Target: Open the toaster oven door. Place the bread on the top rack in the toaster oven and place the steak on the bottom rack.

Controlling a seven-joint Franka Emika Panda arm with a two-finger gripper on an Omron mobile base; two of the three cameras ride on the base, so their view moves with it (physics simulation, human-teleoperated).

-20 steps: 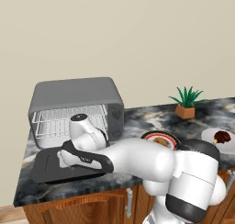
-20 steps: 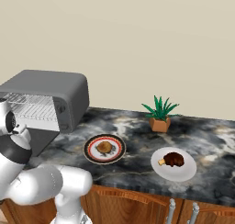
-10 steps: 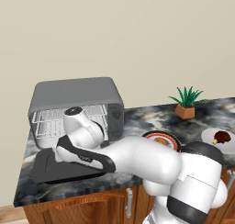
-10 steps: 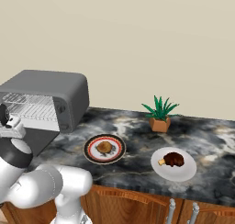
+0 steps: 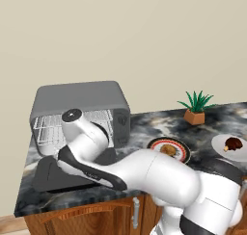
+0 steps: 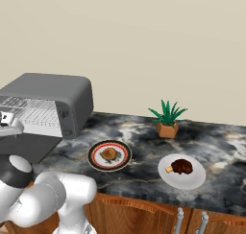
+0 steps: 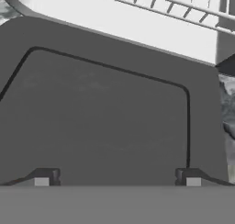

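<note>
The grey toaster oven stands at the counter's left end. Its toaster oven door lies folded down flat on the counter. Inside, the top rack sits above the bottom rack. In the hand view my gripper hangs open over the toaster oven door, looking down on its window, with nothing between the fingertips. The bread rests on a dark-rimmed plate. The steak lies on a white plate further right.
A small potted plant stands at the back of the dark marble counter. My own arm stretches across the counter front, hiding part of the oven mouth. Wooden cabinet fronts run below the edge.
My hand has lifted a little and drifted left in front of the oven mouth. The door lies flat throughout, and the bread and steak have not moved.
</note>
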